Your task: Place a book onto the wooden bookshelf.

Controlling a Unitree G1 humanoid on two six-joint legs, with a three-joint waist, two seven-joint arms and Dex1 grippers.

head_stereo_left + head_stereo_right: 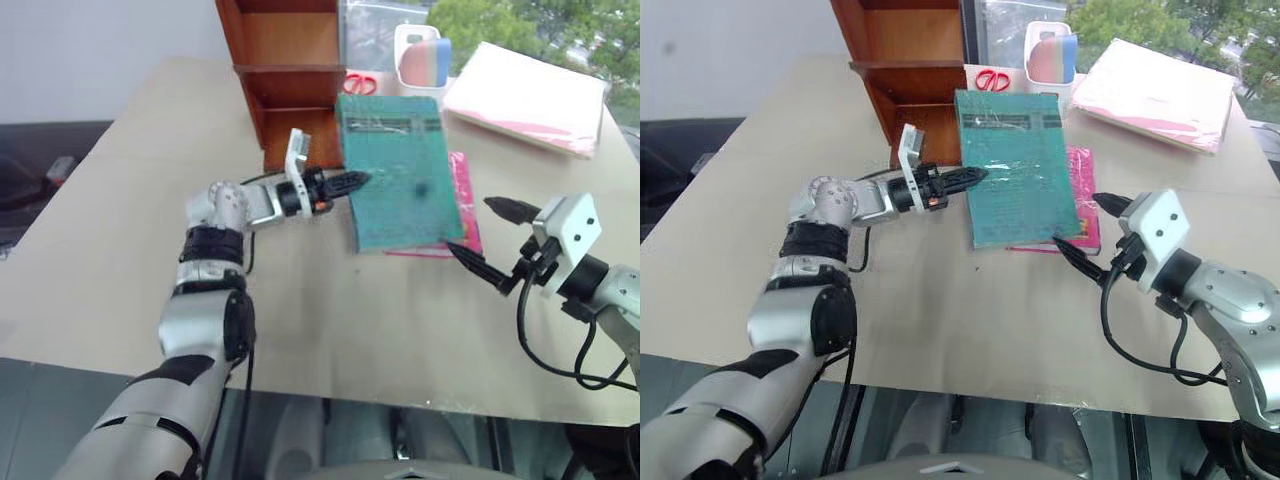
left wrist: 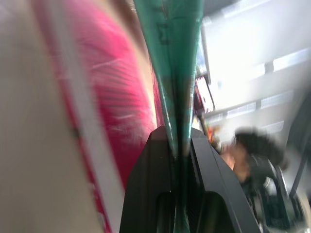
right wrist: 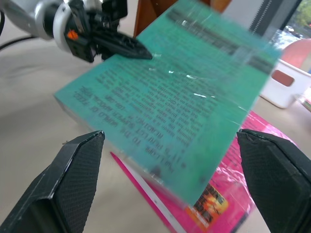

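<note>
the book [image 1: 398, 170] is held up mid-table over a pink book [image 1: 462, 205], just beside the bookshelf [image 1: 285, 75]. left gripper [image 1: 352, 181] is clamped on its left edge; right gripper [image 1: 490, 238] stands apart. likely stiff, glossy wrap slippery: grip deep on the edge.

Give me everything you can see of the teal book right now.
The book is a large, thin teal-green rectangle in glossy wrap, with dark print on its cover. It is held up over a pink book on the table, just in front of the wooden bookshelf. The left tool is shut on its left edge. The right tool stands open at its near right corner, not gripping.
</note>
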